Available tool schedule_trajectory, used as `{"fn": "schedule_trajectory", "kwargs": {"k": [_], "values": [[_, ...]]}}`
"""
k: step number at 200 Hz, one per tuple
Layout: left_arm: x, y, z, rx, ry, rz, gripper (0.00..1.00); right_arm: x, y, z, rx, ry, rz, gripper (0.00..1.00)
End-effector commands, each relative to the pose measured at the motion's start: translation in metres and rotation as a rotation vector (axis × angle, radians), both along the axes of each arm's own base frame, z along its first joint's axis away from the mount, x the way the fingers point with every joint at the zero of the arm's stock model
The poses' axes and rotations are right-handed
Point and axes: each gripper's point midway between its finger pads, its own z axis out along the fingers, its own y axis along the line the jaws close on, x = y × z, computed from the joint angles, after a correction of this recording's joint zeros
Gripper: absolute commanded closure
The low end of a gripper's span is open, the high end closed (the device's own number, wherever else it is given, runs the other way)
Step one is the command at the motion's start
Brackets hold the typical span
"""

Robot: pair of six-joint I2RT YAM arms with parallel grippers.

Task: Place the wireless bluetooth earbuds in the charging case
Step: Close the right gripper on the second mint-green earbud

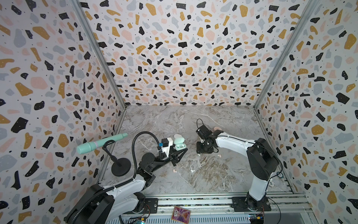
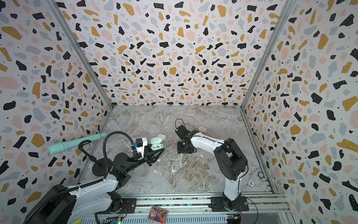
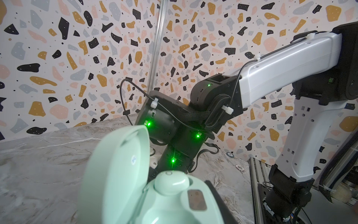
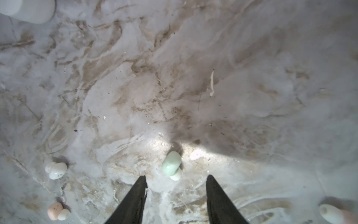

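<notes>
Watch the pinch: the mint earbud is small, rounded and glossy, and it lies just past the tips of your right gripper, not yet between them. If you close from here, I judge you would catch only its pale ear tip or miss it, and a squeeze on the curved shell could shoot it across the worktop towards the white bud and pink bud lying apart from it. A skewed grip would also make seating it awkward.

The mint earbud rests on the worktop near its middle. Your right arm reaches in from the near right corner, elbow bent, wrist pointing straight down, and its fingers are spread with nothing between them.

Your left gripper is pressed onto the mint charging case, holding it above the worktop left of centre, lid open. One bud sits in it; bump it and it may pop out.
</notes>
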Motion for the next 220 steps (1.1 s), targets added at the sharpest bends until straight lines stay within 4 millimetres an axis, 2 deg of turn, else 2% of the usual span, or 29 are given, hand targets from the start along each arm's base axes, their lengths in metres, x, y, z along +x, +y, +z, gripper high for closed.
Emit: {"fn": "schedule_trajectory", "kwargs": {"k": [1, 85, 169, 220], "values": [[-0.005, 0.003, 0.025, -0.05, -0.084, -0.005, 0.8, 0.004, 0.01, 0.002, 0.013, 0.005, -0.005, 0.52], [-0.004, 0.003, 0.023, -0.051, -0.078, -0.005, 0.8, 0.0, 0.004, -0.021, -0.055, 0.033, -0.004, 0.65], [-0.003, 0.003, 0.023, -0.052, -0.074, -0.003, 0.79, -0.001, 0.004, -0.029, -0.097, 0.036, 0.017, 0.74], [-0.004, 0.003, 0.023, -0.055, -0.073, -0.005, 0.79, -0.009, -0.007, -0.042, -0.183, 0.057, 0.045, 0.8]]}}
